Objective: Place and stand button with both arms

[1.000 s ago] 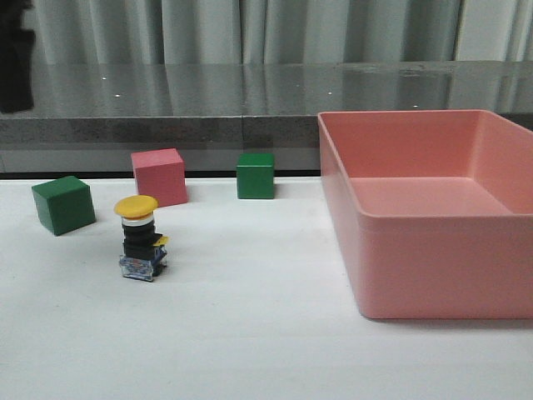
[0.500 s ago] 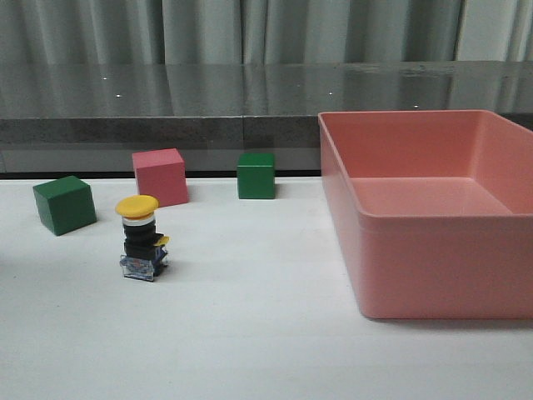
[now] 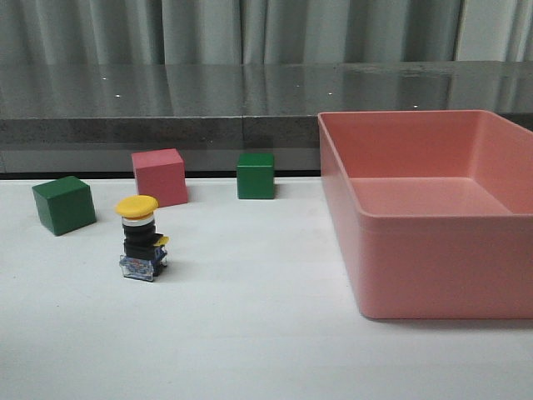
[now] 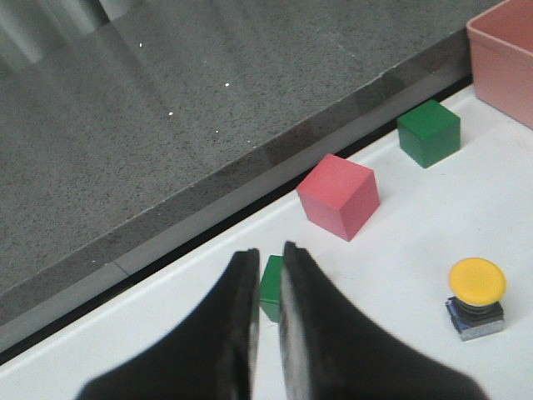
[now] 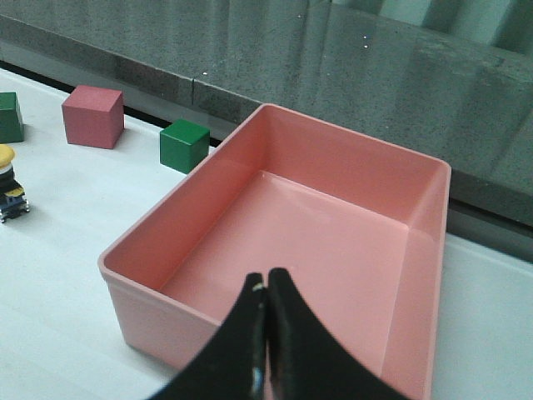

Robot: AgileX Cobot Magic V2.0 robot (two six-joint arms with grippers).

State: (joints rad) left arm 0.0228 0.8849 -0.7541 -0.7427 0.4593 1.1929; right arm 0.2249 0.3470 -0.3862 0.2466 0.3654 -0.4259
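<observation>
The button [image 3: 141, 237] stands upright on the white table at the left, yellow cap up, clear-blue base down. Nothing touches it. It also shows in the left wrist view [image 4: 476, 287] and at the edge of the right wrist view [image 5: 8, 185]. No gripper shows in the front view. My left gripper [image 4: 266, 250] hangs above the table's left side, away from the button, its jaws a narrow slit apart with nothing between them. My right gripper [image 5: 266, 275] is shut and empty above the near rim of the pink bin [image 5: 275, 112].
A green cube [image 3: 64, 204] sits left of the button, with a pink cube [image 3: 160, 177] and a second green cube [image 3: 255, 175] behind it. The large empty pink bin [image 3: 358, 217] fills the right half. A dark ledge runs along the back.
A dark arm shape at the upper left edge of the front view earlier has left the view. The button and the cubes have not moved.
</observation>
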